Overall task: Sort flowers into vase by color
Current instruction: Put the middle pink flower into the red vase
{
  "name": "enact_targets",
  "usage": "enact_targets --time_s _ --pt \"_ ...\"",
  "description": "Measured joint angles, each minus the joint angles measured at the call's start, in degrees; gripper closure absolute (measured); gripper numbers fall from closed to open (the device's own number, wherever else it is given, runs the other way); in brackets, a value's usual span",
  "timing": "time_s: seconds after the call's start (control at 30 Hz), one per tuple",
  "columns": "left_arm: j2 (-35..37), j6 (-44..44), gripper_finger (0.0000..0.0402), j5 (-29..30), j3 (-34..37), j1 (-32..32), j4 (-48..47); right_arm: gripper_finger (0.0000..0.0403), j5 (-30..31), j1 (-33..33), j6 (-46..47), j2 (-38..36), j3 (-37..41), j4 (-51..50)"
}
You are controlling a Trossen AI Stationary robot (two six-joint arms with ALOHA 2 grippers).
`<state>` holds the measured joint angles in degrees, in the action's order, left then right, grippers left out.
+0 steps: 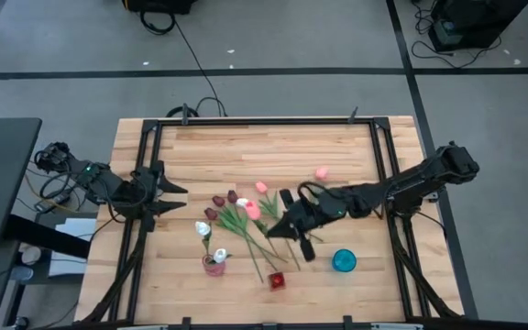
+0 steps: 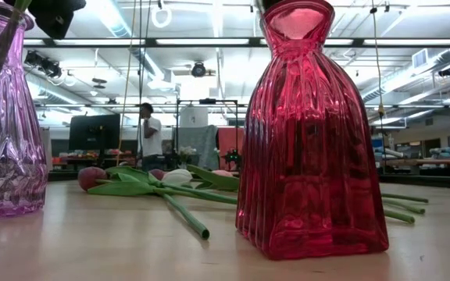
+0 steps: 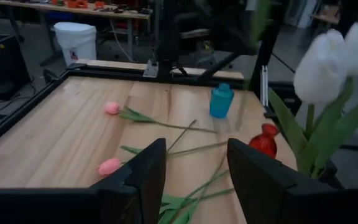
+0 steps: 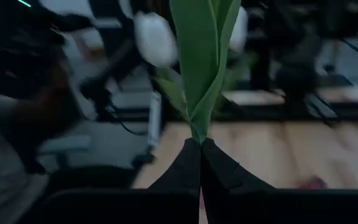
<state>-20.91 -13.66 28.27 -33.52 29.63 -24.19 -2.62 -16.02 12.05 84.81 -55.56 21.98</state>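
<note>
Right gripper (image 4: 201, 163) has its jaws clamped on a tulip (image 4: 199, 62) at the leaf base, stem rising straight out of them; arm stretched high over mid-surface. Next, probably: carry it to the colour-matching vase (image 1: 214, 265). Left gripper (image 3: 196, 180) waits, jaws part open, loose flowers (image 3: 111, 167) lying ahead of them.

On the table (image 1: 337, 147), a bunch of flowers (image 1: 236, 220) lies near the middle. The right gripper (image 1: 277, 229) sits just to the right of the bunch, with one flower (image 4: 197, 74) pinched between its fingers. Three vases (image 1: 214, 265) (image 1: 277, 280) (image 1: 344, 261) stand in a row in front of the flowers. The left gripper (image 1: 174, 198) waits at the left edge of the table. One more flower (image 1: 322, 172) lies alone behind the right arm.
</note>
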Motion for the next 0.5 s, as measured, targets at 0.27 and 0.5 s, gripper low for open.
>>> enact_targets --time_s 0.27,0.5 --pt "0.00 0.23 0.0225 0.87 0.00 0.00 3.77 0.0395 0.40 -3.91 -0.08 -0.13 0.50 6.96" --pt "0.00 0.53 0.0225 4.19 0.00 0.00 3.46 0.0394 0.03 -5.49 0.21 0.50 0.45 8.05"
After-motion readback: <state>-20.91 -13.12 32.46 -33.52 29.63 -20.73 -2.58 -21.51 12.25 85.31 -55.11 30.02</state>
